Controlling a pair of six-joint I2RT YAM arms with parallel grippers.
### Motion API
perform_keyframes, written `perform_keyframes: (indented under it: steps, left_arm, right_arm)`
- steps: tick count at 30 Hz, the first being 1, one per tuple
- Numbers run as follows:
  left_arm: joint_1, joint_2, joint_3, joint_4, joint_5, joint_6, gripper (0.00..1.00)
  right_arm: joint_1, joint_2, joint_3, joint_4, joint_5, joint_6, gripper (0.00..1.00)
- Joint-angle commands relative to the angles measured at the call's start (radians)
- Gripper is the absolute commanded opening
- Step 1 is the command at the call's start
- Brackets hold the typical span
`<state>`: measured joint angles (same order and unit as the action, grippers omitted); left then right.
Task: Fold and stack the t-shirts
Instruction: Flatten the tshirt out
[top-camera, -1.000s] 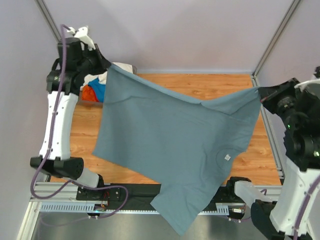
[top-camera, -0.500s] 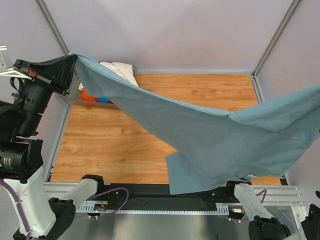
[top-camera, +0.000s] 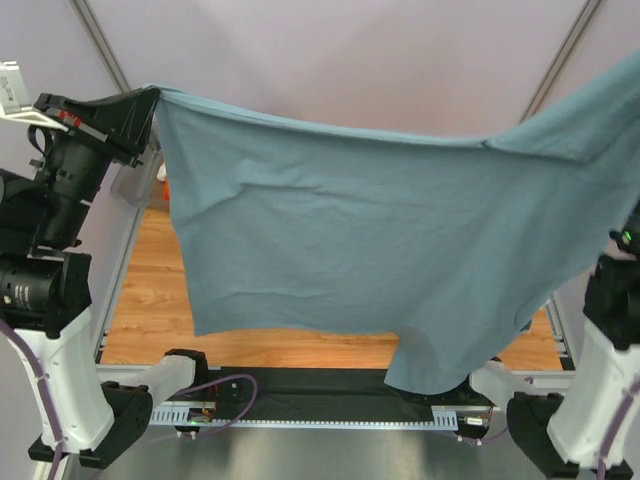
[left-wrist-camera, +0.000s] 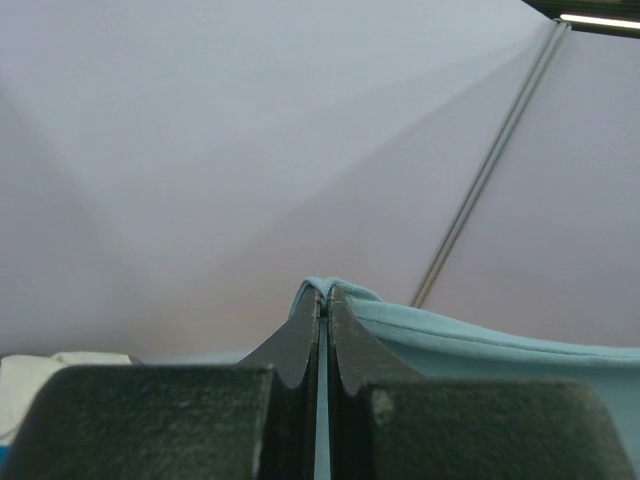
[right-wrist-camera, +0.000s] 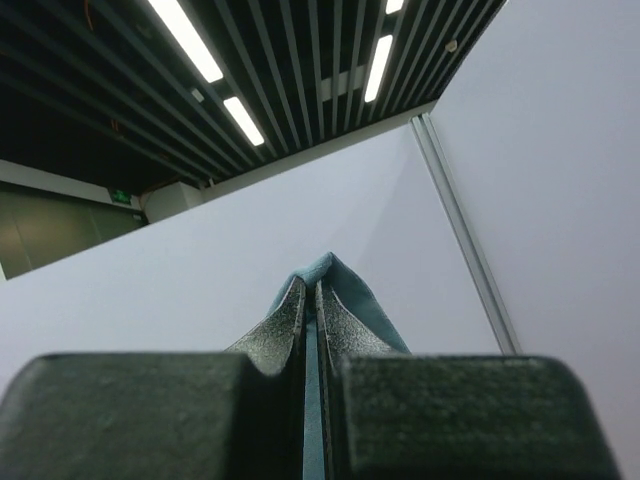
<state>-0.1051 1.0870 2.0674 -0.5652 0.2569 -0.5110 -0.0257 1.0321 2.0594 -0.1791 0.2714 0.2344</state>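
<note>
The large slate grey-blue t-shirt (top-camera: 380, 240) hangs spread wide in the air like a curtain, its lower hem reaching the near table edge. My left gripper (top-camera: 152, 98) is raised at the upper left and is shut on the shirt's top left corner. The left wrist view shows its jaws (left-wrist-camera: 325, 292) closed with cloth (left-wrist-camera: 480, 335) pinched between them. My right gripper (right-wrist-camera: 310, 285) is shut on the other top corner (right-wrist-camera: 365, 305). It lies past the right edge of the top view. The other shirts are mostly hidden behind the hanging shirt.
The wooden table (top-camera: 150, 300) shows only at the lower left and along its near side under the shirt. A cream-white cloth (left-wrist-camera: 60, 365) lies at the far left, with a speck of red-orange (top-camera: 165, 181) beside it. The right arm's body (top-camera: 615, 300) stands at the right edge.
Both arms have risen and pulled apart. The grey-blue shirt went from draping over the table to hanging stretched high between the two grippers.
</note>
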Motion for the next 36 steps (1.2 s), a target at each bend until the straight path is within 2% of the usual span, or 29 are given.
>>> perform_keyframes:
  steps: [1, 4, 8, 12, 18, 30, 36]
  left_arm:
    - [-0.001, 0.073, -0.003, 0.069, -0.054, 0.008, 0.0]
    - [-0.001, 0.172, 0.052, 0.099, -0.067, 0.011, 0.0]
    - [-0.001, 0.281, 0.219, 0.088, -0.036, 0.005, 0.0]
    - [-0.001, 0.312, 0.244, 0.108, -0.016, -0.012, 0.0]
    - [-0.001, 0.242, 0.18, 0.11, -0.005, -0.017, 0.0]
    - [-0.001, -0.004, 0.126, 0.082, 0.025, -0.05, 0.0]
    - [-0.001, -0.015, 0.083, 0.122, 0.036, -0.089, 0.0]
  right_arm:
    - [0.004, 0.147, 0.022, 0.115, 0.011, -0.03, 0.0]
    - [0.003, 0.216, 0.053, 0.164, 0.014, -0.047, 0.0]
    - [-0.002, 0.273, 0.106, 0.205, 0.005, -0.072, 0.0]
    - [-0.022, 0.283, 0.114, 0.222, -0.001, -0.052, 0.0]
    - [-0.025, 0.201, 0.074, 0.204, 0.015, -0.058, 0.0]
    - [-0.02, -0.124, 0.011, 0.161, 0.101, -0.116, 0.0]
    - [0.003, -0.081, 0.031, 0.161, 0.097, -0.208, 0.0]
